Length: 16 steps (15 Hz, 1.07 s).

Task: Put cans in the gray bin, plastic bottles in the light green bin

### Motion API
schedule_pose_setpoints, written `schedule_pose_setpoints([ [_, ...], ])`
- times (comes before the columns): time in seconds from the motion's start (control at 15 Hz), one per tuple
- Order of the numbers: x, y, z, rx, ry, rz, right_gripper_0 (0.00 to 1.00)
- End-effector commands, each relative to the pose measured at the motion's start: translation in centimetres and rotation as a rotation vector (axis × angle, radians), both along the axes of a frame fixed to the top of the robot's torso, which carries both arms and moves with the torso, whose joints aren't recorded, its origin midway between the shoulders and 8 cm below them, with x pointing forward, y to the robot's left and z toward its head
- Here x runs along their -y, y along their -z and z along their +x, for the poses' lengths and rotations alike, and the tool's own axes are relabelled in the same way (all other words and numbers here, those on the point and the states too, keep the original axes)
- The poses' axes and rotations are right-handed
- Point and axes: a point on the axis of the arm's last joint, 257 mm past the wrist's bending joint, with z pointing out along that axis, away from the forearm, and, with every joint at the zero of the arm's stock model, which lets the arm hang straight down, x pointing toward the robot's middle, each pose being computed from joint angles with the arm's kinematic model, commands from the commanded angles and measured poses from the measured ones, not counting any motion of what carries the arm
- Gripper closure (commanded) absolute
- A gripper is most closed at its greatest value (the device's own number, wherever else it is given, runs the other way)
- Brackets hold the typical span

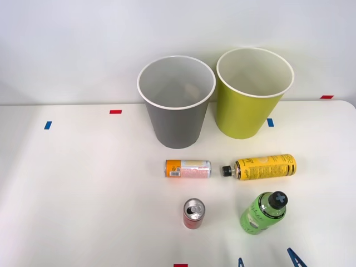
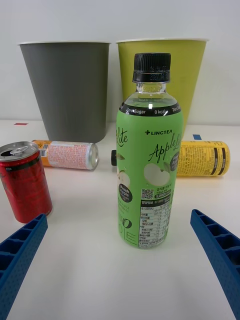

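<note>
- The right gripper (image 2: pixel 120 270) is spread wide and holds nothing, one blue finger on each side of the upright green bottle (image 2: pixel 146 165), just short of it. The bottle is tall and narrow; a finger nudging it before both sides meet could tip it over on the bench (image 1: pixel 83 189).
- The red can (image 2: pixel 24 182) stands upright close beside the bottle, near one finger. A slightly off-line approach could clip it and knock it or send it rolling.
- Farther back, the orange and pinkish-white can (image 1: pixel 187 168) and the yellow bottle (image 1: pixel 261 167) lie on their sides, apart from each other. Anything falling against them would likely set them rolling, since round bodies on a smooth bench move easily.
- Farthest, the gray bin (image 1: pixel 177 103) and the light green bin (image 1: pixel 253 94) stand very close together. A carry drifting to the robot's left could drop the bottle in the gray one, and a low carry could strike a rim and shove a bin.
</note>
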Motion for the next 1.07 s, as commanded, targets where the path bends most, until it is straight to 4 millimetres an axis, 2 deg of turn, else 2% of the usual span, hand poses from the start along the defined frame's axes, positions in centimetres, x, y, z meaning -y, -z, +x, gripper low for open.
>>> schedule_pose_setpoints([
  [0.07,0.00,0.00,0.00,0.000,0.000,0.000,0.00],
  [1.07,0.00,0.00,0.00,0.000,0.000,0.000,0.00],
])
